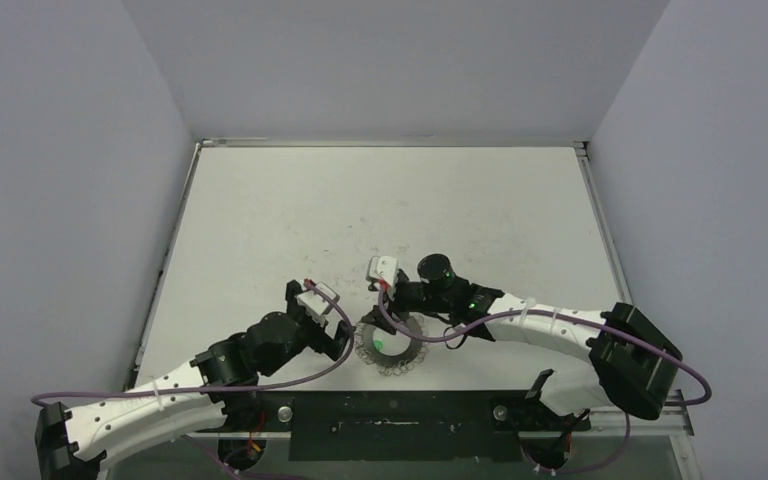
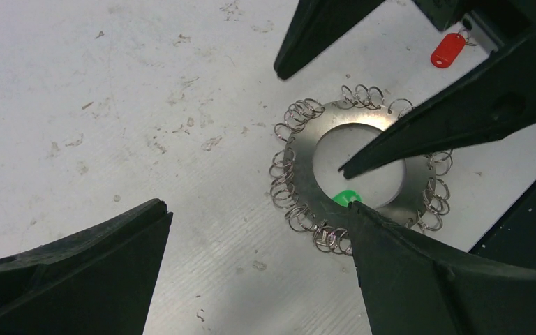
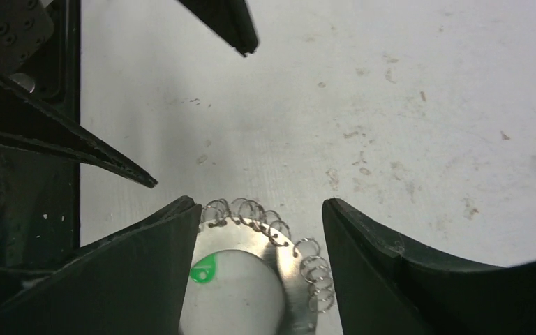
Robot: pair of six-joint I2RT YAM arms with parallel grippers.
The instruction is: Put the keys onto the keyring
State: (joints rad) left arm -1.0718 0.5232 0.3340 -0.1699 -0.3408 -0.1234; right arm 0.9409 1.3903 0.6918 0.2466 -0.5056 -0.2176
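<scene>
The keyring (image 2: pixel 312 162) lies flat on the table, a silver disc fringed with wire loops. A green key tag (image 2: pixel 347 197) rests inside its central hole, partly under my left finger; I cannot tell whether it hangs on a loop. The red-tagged key (image 2: pixel 448 49) lies on the table beyond the ring, beside the right arm. My left gripper (image 2: pixel 258 206) is open wide at the ring's edge, one finger over the rim. My right gripper (image 3: pixel 259 204) hovers open over the keyring (image 3: pixel 289 262) and green tag (image 3: pixel 204 269), holding nothing. From above, both grippers (image 1: pixel 350 340) (image 1: pixel 396 308) meet at the keyring (image 1: pixel 392 345).
The white table (image 1: pixel 380 200) is scuffed and walled on three sides. A black base rail (image 1: pixel 390 425) runs along the near edge, close to the ring. A purple cable (image 1: pixel 430 338) loops over the ring from the right arm.
</scene>
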